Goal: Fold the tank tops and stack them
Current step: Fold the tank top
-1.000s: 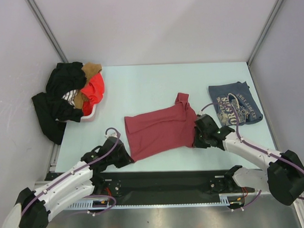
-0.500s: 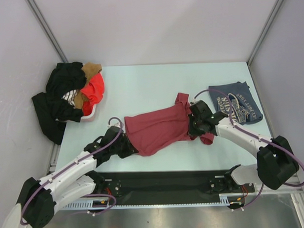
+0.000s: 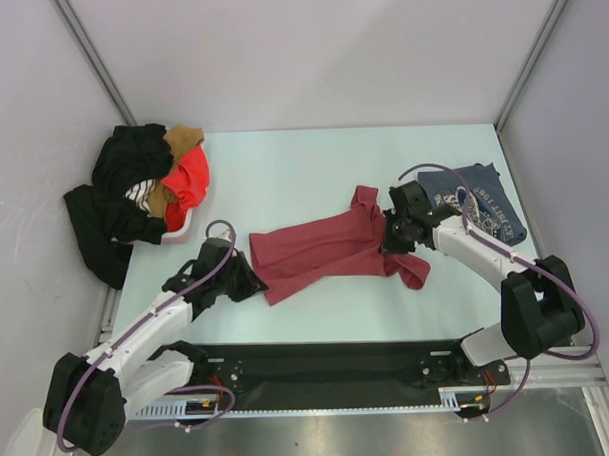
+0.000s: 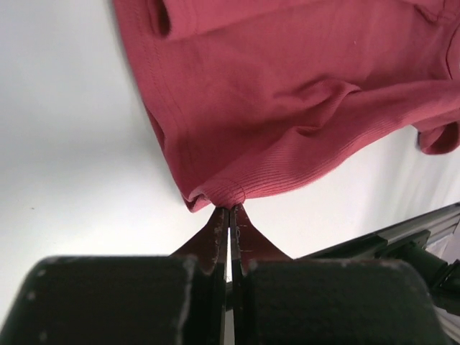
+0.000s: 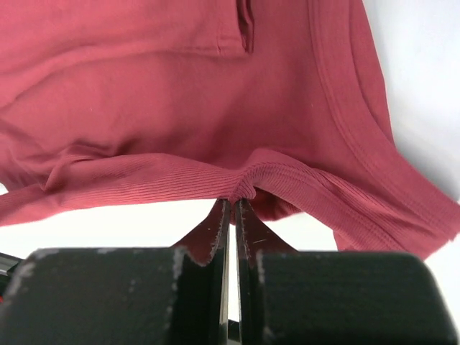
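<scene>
The maroon tank top (image 3: 325,249) lies near the centre of the counter (image 3: 282,164). It is bunched into a narrow band running from 8 o'clock to 3 o'clock. At the band's right end one strap points toward 12 o'clock. A loose fold of cloth trails toward 5 o'clock beside it.

Left hand (image 3: 257,284): positioned at the 8 o'clock end of the band. In the left wrist view the jaws are pressed together with only a hairline gap — a small pucker of the ribbed hem is pinched between the tips. The cloth fans out from the pinch, away from the hand.

Right hand (image 3: 389,245): positioned at the 3 o'clock end of the band. In the right wrist view the jaws are closed to the same degree, nipping a pucker of ribbed edge. The fabric spreads above the pinch and to both sides.

The blue-grey tank top (image 3: 484,210) lies flat as a compact rectangle at 2 o'clock on the counter — pale chest graphic facing up, apart from the maroon top.

A pile of black clothes (image 3: 123,194) sits at 10 o'clock on the counter's left edge. An orange-red garment (image 3: 190,180) rests against its right side.
</scene>
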Robot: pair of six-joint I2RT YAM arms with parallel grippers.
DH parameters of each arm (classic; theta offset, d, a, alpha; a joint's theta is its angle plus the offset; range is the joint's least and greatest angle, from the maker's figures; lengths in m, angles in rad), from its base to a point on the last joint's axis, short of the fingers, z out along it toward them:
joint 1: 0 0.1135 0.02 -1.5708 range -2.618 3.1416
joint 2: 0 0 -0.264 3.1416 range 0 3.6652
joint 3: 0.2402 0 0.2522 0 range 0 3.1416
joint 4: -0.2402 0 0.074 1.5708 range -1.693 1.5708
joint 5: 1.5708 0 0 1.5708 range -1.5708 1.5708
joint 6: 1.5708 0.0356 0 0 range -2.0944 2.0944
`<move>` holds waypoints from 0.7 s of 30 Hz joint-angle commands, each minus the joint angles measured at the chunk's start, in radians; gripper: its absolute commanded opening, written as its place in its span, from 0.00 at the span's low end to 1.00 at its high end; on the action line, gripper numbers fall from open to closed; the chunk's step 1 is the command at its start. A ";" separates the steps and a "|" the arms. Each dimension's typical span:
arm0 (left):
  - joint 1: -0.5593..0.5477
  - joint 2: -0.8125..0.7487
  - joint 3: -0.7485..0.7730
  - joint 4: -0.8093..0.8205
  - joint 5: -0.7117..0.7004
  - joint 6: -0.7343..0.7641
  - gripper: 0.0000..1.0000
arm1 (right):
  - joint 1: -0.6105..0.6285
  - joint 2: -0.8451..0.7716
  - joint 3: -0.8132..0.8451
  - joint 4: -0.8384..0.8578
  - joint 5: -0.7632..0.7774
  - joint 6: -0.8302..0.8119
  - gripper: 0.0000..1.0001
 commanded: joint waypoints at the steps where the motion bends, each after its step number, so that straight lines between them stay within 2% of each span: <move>1: 0.046 0.019 0.041 0.013 0.024 0.068 0.00 | -0.016 0.028 0.054 0.026 -0.035 -0.027 0.05; 21: 0.156 0.220 0.153 0.044 0.062 0.171 0.00 | -0.053 0.213 0.180 0.053 -0.055 -0.029 0.05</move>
